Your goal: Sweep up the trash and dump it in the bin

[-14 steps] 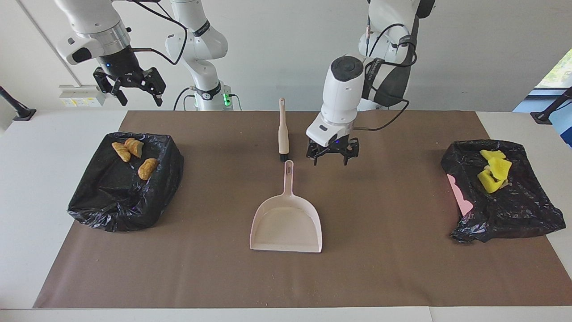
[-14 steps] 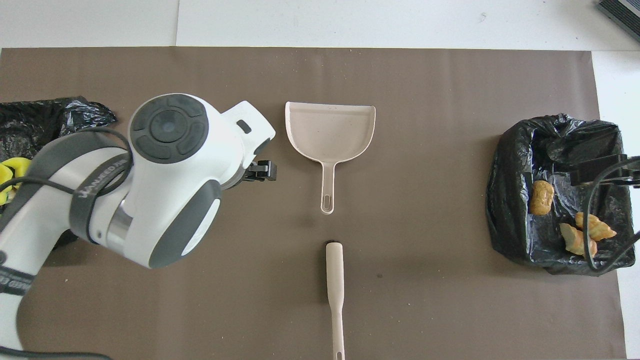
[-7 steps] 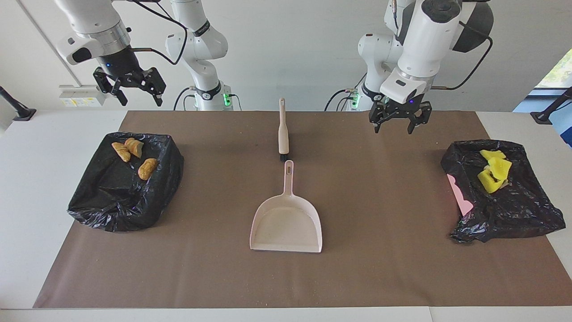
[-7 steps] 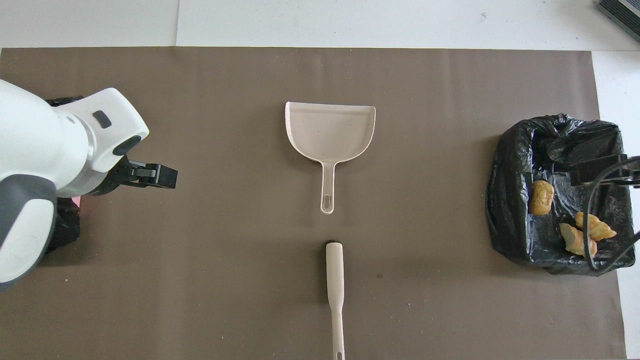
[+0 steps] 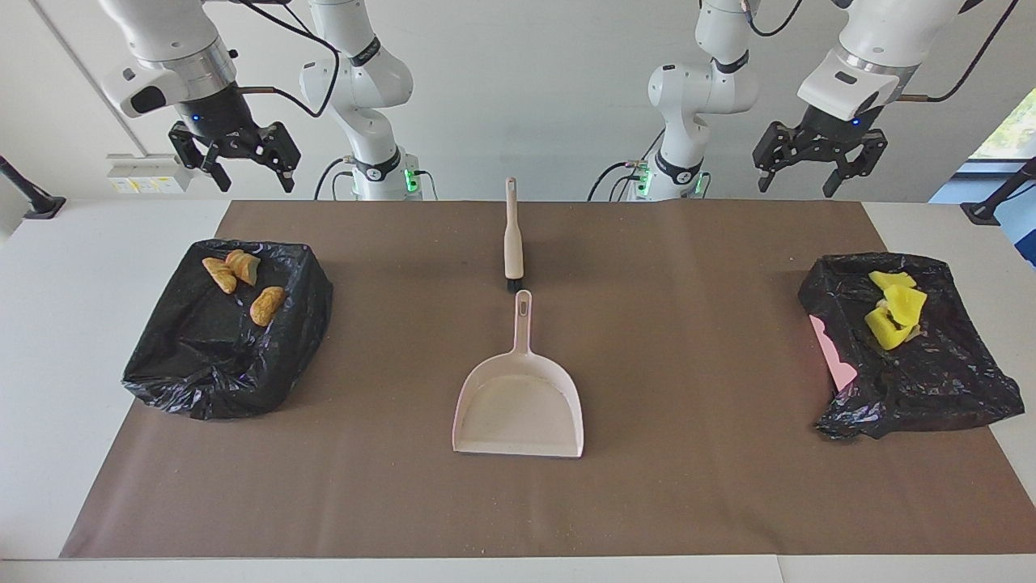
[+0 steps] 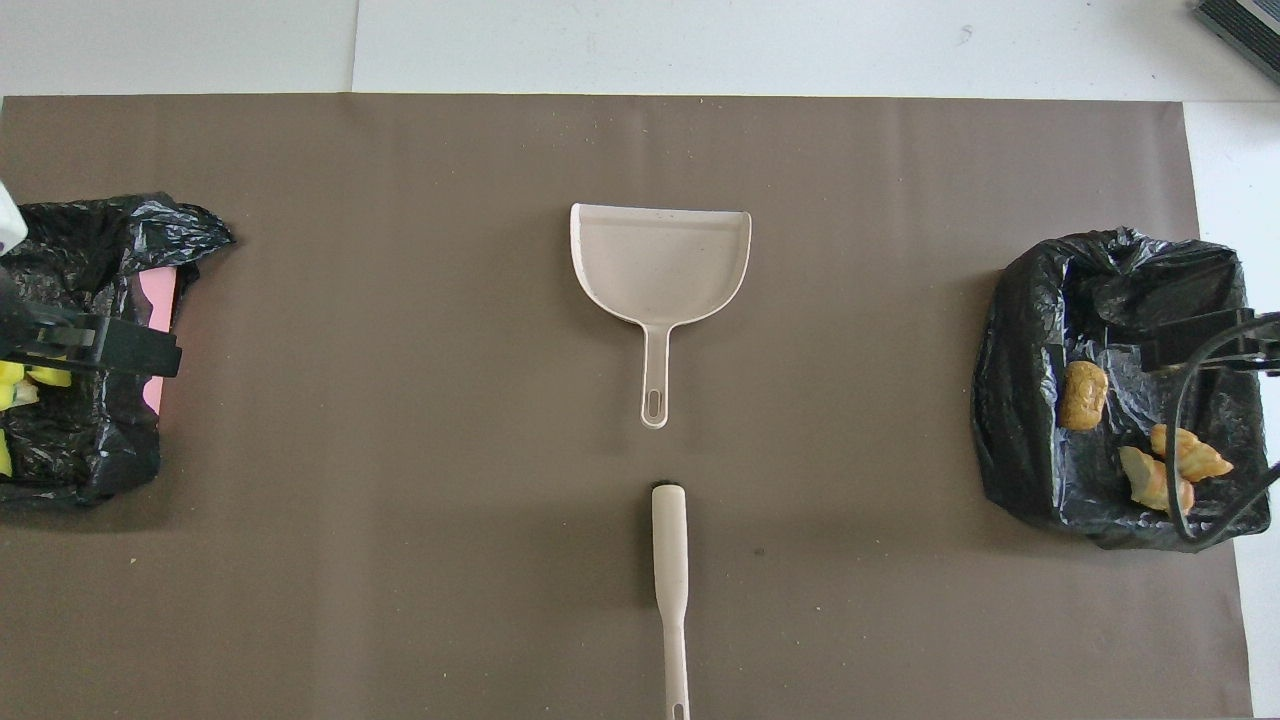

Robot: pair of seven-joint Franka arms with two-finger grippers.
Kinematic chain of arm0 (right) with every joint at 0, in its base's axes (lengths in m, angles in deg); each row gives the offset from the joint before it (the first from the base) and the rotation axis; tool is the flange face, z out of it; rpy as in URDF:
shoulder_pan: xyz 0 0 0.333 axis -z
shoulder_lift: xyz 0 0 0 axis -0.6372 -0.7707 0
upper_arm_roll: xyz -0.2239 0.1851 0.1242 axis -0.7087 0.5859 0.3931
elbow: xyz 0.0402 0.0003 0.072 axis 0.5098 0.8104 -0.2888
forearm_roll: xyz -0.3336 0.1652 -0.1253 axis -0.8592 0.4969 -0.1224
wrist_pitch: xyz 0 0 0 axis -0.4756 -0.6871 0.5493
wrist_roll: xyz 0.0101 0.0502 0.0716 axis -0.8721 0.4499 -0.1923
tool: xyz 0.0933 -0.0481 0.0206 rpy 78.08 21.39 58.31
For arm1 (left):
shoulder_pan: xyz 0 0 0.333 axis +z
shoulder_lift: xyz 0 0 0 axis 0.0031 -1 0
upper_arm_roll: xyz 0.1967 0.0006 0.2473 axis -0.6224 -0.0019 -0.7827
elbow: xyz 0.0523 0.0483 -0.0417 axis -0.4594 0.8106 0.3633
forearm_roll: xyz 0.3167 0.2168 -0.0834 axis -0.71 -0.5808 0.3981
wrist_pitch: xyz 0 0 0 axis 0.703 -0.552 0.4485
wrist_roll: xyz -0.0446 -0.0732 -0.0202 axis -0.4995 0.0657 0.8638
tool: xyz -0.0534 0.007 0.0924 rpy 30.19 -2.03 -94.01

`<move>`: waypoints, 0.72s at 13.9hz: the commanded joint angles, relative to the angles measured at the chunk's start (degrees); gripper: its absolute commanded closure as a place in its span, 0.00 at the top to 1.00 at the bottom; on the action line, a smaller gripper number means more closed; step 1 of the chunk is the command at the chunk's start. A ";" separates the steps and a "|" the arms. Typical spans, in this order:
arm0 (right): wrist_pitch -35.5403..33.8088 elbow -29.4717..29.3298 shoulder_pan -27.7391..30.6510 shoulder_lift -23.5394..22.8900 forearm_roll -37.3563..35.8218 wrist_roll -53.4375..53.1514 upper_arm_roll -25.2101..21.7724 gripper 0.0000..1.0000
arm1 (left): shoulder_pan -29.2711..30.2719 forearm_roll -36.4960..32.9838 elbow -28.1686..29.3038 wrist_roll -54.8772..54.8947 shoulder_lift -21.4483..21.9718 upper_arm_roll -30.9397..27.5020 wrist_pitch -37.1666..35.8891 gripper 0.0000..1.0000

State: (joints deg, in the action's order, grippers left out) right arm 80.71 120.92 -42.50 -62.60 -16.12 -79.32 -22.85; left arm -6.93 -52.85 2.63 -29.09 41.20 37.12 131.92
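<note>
A beige dustpan (image 5: 518, 405) (image 6: 660, 260) lies mid-table with nothing in it, its handle pointing toward the robots. A beige brush (image 5: 511, 239) (image 6: 668, 560) lies just nearer to the robots, in line with that handle. A black-bagged bin (image 5: 218, 380) (image 6: 1020, 400) at the right arm's end holds orange-brown trash (image 5: 267, 305) (image 6: 1083, 394). Another black-bagged bin (image 5: 931, 397) (image 6: 90, 450) at the left arm's end holds yellow trash (image 5: 893, 312) (image 6: 45, 376). My left gripper (image 5: 797, 185) hangs open and high over that bin. Over the other bin, my right gripper (image 5: 253, 182) waits open, raised and holding nothing.
A brown mat (image 5: 696, 486) covers most of the white table (image 5: 73, 275). Fine crumbs speck the mat near its edge farthest from the robots. A pink bin wall (image 5: 834, 352) shows under the bag at the left arm's end.
My left arm lifted away from beside the dustpan's handle and swung up to its own end of the table, above the bin with yellow pieces. The right arm, dustpan and brush stayed still.
</note>
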 commanded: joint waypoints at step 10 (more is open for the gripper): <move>-0.69 -0.12 0.19 0.41 0.14 0.93 0.15 1.00 | 3.59 2.18 -3.69 1.03 -0.60 0.78 -3.88 1.00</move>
State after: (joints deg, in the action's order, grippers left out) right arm 80.71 120.92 -42.50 -62.60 -16.12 -79.32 -22.85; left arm -4.23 -51.62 -1.41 -27.77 39.69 37.70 129.95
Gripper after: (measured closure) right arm 0.000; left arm 0.000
